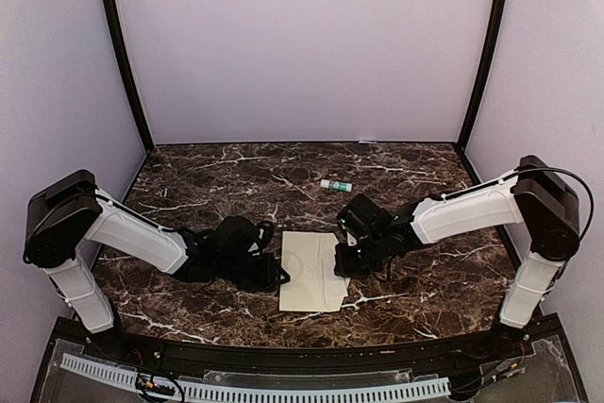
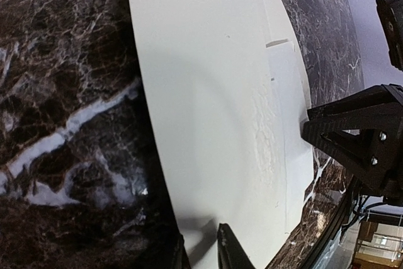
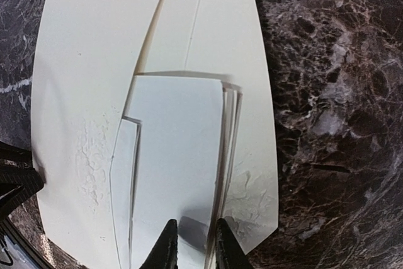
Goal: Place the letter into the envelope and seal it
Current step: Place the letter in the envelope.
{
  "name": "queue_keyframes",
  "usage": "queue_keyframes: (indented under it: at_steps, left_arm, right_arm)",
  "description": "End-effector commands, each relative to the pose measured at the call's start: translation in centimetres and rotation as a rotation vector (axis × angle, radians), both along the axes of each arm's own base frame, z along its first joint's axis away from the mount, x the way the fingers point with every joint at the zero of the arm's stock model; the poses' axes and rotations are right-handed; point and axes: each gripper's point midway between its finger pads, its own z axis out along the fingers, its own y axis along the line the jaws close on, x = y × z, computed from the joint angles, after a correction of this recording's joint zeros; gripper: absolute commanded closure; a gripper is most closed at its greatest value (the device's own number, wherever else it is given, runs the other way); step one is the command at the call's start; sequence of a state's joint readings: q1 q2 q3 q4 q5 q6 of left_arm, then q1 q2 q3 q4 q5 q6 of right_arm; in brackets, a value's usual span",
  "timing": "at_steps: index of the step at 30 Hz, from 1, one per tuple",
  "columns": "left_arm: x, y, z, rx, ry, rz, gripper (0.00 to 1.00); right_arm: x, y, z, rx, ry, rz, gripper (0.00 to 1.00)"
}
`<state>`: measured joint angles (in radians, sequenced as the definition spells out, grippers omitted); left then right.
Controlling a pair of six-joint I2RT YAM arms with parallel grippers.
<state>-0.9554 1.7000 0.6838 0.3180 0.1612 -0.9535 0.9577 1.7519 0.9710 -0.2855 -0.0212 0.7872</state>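
Worktop (image 1: 189,176): dark polished marble with white veining. It is hard and slick, so paper is likely to skid on it.

Envelope (image 1: 300,276): lies flat at the centre of the worktop, between the two arms. It is thin cream paper with straight and diagonal seams, and its flap appears spread open toward the right arm. Patches of its surface are puckered and rough, and the rest is smooth and matte.

Letter (image 3: 176,168): paler paper folded into several layers, the stacked edges visible along one side. It rests on top of the envelope on the right arm's side, and its far edge throws a shadow on the envelope. Whether any part has entered the pocket cannot be told.

Left gripper (image 2: 201,244): at the envelope's edge on the left arm's side, fingers drawn close together. Whether they pinch the paper cannot be told.

Right gripper (image 3: 195,228): fingers nearly together at the near edge of the letter, tips on or just over it. A firm grip cannot be confirmed.

Small white and green tube (image 1: 334,185): lies apart, farther back on the worktop. It is probably glue.

Assessment: insertion is the step in hand, and sealing has not begun. The next move calls for the envelope to be held steady while the letter slides level into the mouth. With sheets this limp, buckling or dragging the envelope is the main risk.
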Motion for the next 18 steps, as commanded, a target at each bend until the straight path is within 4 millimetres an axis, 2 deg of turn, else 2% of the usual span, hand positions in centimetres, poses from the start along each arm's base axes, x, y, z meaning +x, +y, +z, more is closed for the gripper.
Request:
queue_keyframes:
  at_steps: [1,7,18]
  left_arm:
    - [0.0,-0.5,0.2,-0.01,-0.001,-0.015,0.81]
    - [-0.1,-0.7,0.1,-0.019,0.007,-0.023,0.87]
    - [-0.2,-1.0,0.1,-0.03,0.016,-0.034,0.91]
  right_arm:
    - [0.1,1.0,0.1,0.009,-0.005,0.01,0.82]
    - [-0.4,2.2,0.1,0.059,0.019,0.024,0.84]
    - [-0.9,4.0,0.6,0.112,0.035,0.05,0.85]
